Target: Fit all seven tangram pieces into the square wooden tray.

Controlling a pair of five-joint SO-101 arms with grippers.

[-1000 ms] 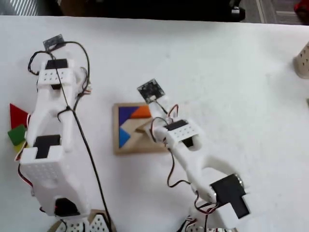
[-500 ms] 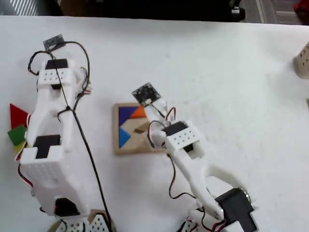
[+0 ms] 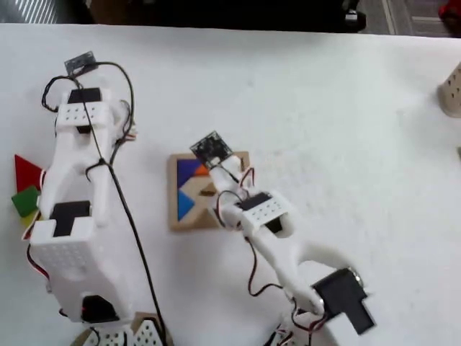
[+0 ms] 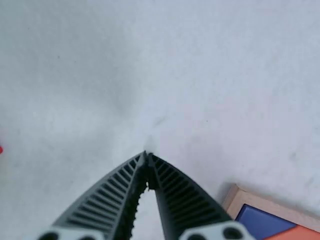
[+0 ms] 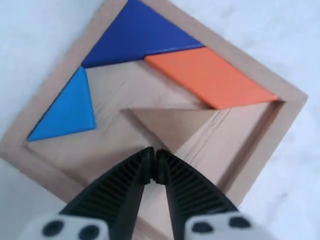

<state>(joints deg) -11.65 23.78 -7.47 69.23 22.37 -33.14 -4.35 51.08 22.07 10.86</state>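
**Right tool set to nudge a loose triangle inside the tray**

The right tool [image 5: 154, 159] has its two ribbed jaws pressed together and grips nothing. Its tips sit just at one corner of the plain unpainted wooden triangle [image 5: 172, 125]. That looks deliberate: closed jaws make a narrow pusher, better for sliding a flat piece than for pinching one that lies flush on the tray floor.

The square wooden tray [image 5: 265, 145] lies flat on the white table [image 3: 346, 94], directly under and ahead of this tool. Beyond the tips, the large dark blue triangle [image 5: 137, 37] fills the far corner, and the orange parallelogram [image 5: 210, 75] lies tight against its long edge. Off to one side of the tips, the small light blue triangle [image 5: 70, 110] is tucked against a tray wall. The unpainted triangle rests in the open middle, touching the parallelogram only at a corner (it seems not yet seated against a wall).

The left tool [image 4: 146, 160] is likewise closed on nothing, hanging over bare table with a tray corner off to its side. Behind that arm lie a flat red triangle [image 3: 26, 171] and a small green piece [image 3: 25, 200], well apart from the tray, so the job looks roughly half done.
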